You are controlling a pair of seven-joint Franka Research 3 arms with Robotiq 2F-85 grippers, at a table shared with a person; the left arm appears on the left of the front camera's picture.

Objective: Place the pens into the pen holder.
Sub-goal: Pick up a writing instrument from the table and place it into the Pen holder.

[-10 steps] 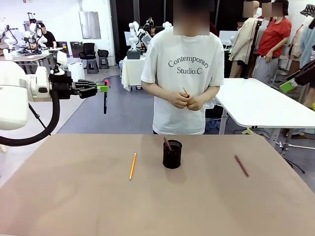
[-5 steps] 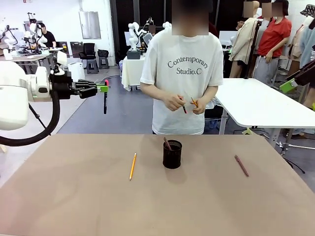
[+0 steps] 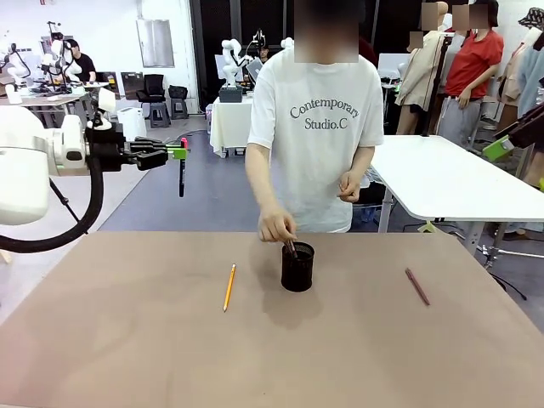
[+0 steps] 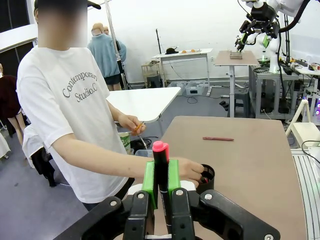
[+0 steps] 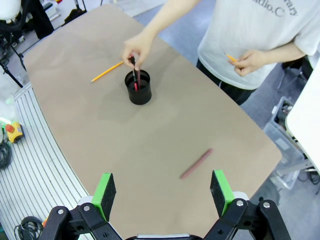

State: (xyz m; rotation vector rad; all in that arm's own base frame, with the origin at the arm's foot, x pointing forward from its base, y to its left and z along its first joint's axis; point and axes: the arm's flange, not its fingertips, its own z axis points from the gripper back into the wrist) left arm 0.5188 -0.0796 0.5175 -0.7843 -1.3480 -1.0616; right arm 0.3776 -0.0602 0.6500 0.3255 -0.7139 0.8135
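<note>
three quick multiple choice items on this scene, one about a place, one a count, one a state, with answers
1. Where is the maroon pen?
A) on the table, to the robot's right of the pen holder
B) inside the pen holder
C) on the floor

2. How many pens or pencils lie flat on the table?
A) one
B) two
C) four

3. What state is the left end effector in?
A) open and empty
B) shut on the pen holder
C) shut on the black pen

Answers:
1 A, it lies on bare table right of the holder.
2 B, just the yellow pencil and the maroon pen.
3 C, it clamps the pen in the air, left of the table.
</note>
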